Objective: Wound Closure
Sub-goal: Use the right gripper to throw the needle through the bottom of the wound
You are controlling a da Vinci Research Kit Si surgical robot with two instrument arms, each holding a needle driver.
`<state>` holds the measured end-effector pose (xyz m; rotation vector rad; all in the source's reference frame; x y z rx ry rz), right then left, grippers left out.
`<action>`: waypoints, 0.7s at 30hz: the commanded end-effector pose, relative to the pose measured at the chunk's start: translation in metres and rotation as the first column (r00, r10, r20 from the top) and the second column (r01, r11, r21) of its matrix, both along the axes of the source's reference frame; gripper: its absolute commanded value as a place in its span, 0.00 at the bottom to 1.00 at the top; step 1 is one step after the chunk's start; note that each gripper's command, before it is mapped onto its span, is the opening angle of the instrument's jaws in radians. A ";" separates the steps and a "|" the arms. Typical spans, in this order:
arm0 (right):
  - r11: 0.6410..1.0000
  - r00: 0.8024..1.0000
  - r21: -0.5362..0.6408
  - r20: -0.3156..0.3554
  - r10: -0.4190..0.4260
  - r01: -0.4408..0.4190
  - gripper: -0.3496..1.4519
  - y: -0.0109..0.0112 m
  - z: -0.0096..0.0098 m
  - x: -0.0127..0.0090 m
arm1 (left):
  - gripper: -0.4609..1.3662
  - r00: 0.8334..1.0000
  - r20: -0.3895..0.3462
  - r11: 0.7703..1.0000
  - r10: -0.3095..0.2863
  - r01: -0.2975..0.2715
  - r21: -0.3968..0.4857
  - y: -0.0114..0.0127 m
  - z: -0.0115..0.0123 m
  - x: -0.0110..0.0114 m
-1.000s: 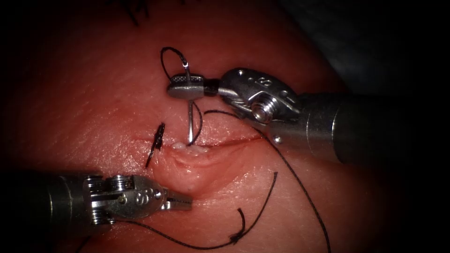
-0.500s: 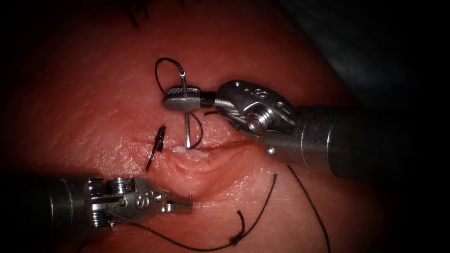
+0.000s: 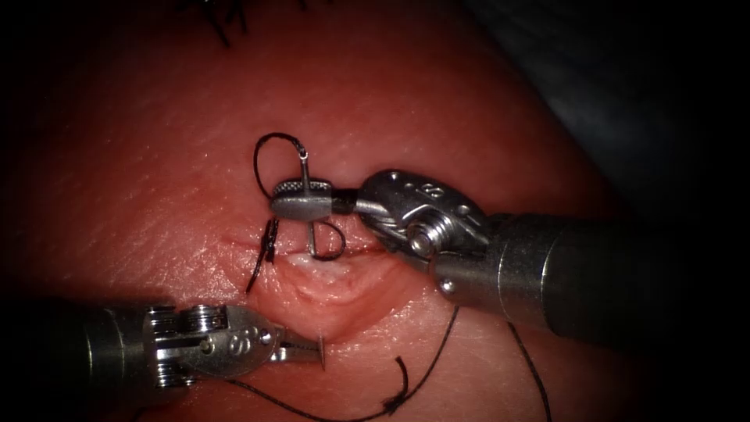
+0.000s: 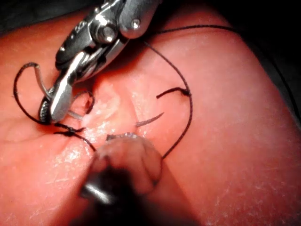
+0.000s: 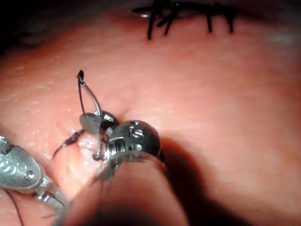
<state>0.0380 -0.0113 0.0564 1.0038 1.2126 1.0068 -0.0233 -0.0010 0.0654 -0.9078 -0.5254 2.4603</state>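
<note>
Your right tool point(image 3: 301, 199) has its jaws clamped on the needle point(image 3: 311, 238) close to its tail, where the thread point(image 3: 258, 160) curls in a loop just above the jaws. Below the jaws the needle's body goes down into the tissue point(image 3: 156, 180) at the far lip of the cut point(image 3: 367, 248). Its tip point(image 3: 321, 344) shows again out of the near lip, right at the nose of your left tool point(image 3: 301, 353). That tool's jaws look closed and hold nothing. An older stitch point(image 3: 266, 242) sits just to the left of the needle's entry, and slack thread lies on the tissue beyond your left tool.

This reads as the needle drive across the cut, nearly through. The next move would call for opening your left jaws and gripping behind the tip, not on the point.

Compared with a second ago, your right tool has come down toward the cut, less needle stands above the tissue, and the tip, then unseen, has emerged.
</note>
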 end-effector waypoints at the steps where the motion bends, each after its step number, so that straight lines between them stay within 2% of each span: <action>1: 1.000 1.000 -0.006 0.008 0.002 -0.002 0.00 -0.0001 -0.0001 -0.0001 | 0.06 1.000 0.006 1.000 0.006 -0.006 0.006 0.0000 -0.0001 0.0001; 5: 1.000 1.000 -0.001 0.013 0.003 -0.003 0.00 -0.0015 0.0002 -0.0007 | 0.06 1.000 0.006 1.000 0.006 -0.006 0.007 0.0000 -0.0002 0.0002; 13: 1.000 0.999 0.006 0.033 -0.010 0.010 0.00 -0.0040 0.0009 -0.0006 | 0.06 1.000 0.007 1.000 0.007 -0.007 0.006 -0.0001 -0.0002 0.0002; 21: 1.000 0.998 -0.024 0.060 0.008 -0.006 0.00 -0.0035 0.0012 -0.0006 | 0.06 1.000 0.007 1.000 0.007 -0.007 0.006 -0.0002 -0.0003 0.0003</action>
